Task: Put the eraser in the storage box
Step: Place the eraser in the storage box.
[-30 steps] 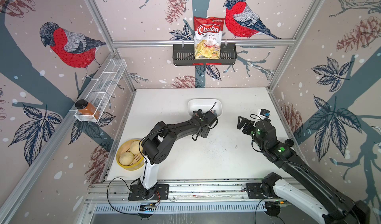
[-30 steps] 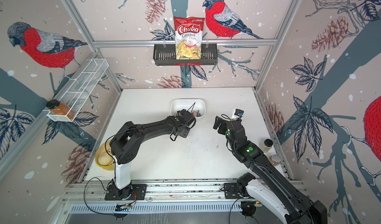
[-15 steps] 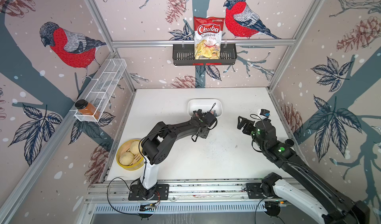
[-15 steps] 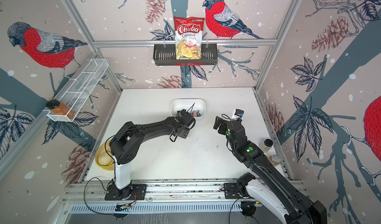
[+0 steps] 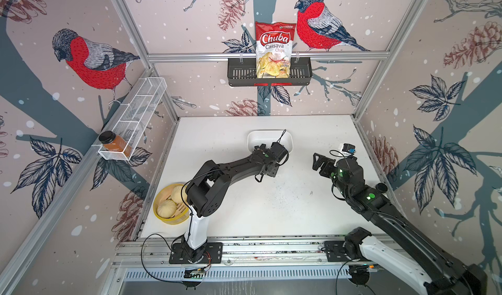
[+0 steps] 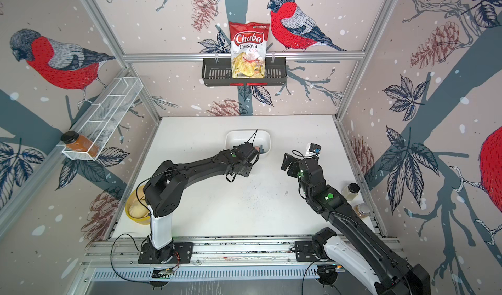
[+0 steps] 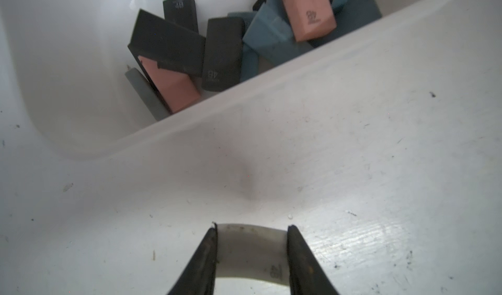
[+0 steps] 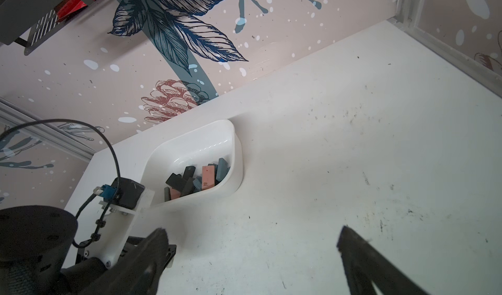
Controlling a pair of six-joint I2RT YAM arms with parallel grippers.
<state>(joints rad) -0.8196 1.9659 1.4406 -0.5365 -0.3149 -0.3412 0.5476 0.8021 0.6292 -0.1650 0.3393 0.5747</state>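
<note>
In the left wrist view my left gripper is shut on a white eraser that spans its two black fingers. It hangs above the table just short of the storage box, a white smooth tub. Several black, blue-grey and pink erasers lie piled in the tub. In both top views the left wrist covers the tub's near rim and hides the held eraser. My right gripper is open and empty, to the right of the box over bare table.
A yellow bowl of buns sits at the table's left edge beside the left arm. Two jars stand at the right edge. On the walls hang a black basket with a chips bag and a white wire rack holding a bottle.
The left wrist has edged slightly toward the storage box with the eraser still held. The right arm has not moved.
</note>
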